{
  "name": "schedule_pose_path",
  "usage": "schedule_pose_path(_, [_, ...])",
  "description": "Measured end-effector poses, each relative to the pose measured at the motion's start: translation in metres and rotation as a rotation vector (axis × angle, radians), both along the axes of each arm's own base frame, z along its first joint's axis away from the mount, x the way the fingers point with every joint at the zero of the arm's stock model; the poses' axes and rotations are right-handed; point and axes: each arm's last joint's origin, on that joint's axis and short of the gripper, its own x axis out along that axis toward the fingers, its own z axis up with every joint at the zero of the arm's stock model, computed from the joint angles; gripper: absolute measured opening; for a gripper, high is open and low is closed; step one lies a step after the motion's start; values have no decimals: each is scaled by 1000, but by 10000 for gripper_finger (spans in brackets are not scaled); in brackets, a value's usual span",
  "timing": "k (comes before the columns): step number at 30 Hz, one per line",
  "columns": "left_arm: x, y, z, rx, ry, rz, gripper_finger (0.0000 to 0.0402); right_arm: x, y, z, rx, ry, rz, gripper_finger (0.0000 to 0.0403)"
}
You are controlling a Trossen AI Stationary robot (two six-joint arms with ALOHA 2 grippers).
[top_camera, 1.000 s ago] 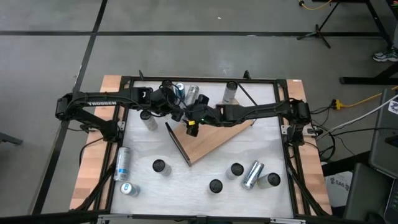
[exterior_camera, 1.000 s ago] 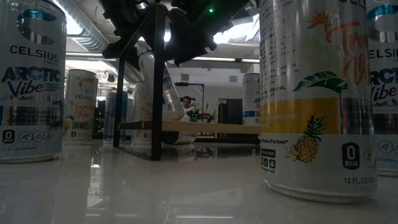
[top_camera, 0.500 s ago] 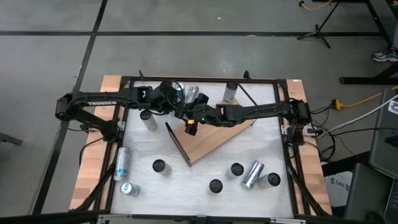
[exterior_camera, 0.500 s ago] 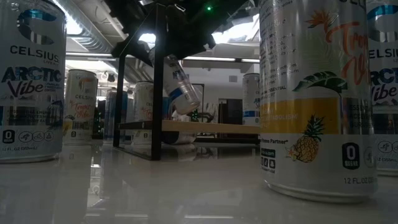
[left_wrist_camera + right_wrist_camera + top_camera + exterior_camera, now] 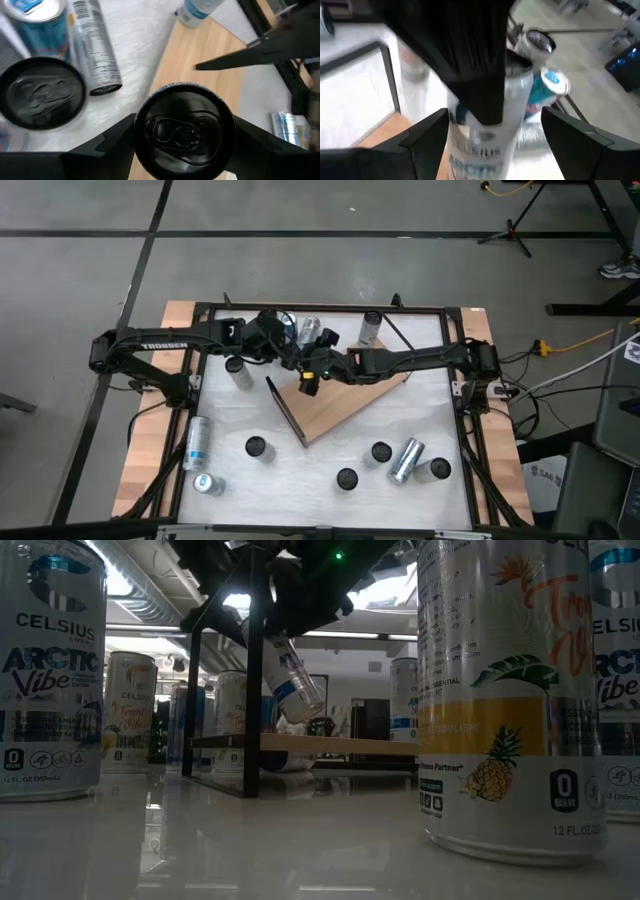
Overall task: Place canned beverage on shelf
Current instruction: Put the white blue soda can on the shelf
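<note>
Op: What's on the table?

Obs: Biggest item first. The shelf lies mid-table and turned at an angle, with its dark panel at the end toward your left arm. In the low view the board sits raised off the table surface.

Op: And the arms?

Obs: Both reach in over the back half and meet above the panel end of the shelf. The left comes from its side and the right from the opposite side.

Op: Where's the can?

Obs: The can is in the air and tilted, its lower end just above the shelf board and clear of it.

Op: Who has it?

Obs: Your left gripper is clamped on it, one finger on each side just below the lid. Your right gripper is spread wide around the same can. There is a gap at one finger, so it is not clamped.

Op: Anything else?

Obs: Loose cans. Five stand and one lies near the front. A few more are at the back rail. Another lies just inside the left rail.
</note>
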Motion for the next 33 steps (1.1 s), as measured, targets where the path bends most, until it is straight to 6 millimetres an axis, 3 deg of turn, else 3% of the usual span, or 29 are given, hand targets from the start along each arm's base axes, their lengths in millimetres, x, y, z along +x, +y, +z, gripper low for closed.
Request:
schedule_pose_path(8, [1,0,1,0,-15,-2,245,-2,0,-3,39,5,-31,308])
schedule_pose_path(18, [1,0,1,-8,-19,-10,245,-2,-1,-26,36,-54,-30,308])
schedule_pose_path(33, [2,0,2,-7,-27,-12,245,-2,-1,-26,31,-54,-28,307])
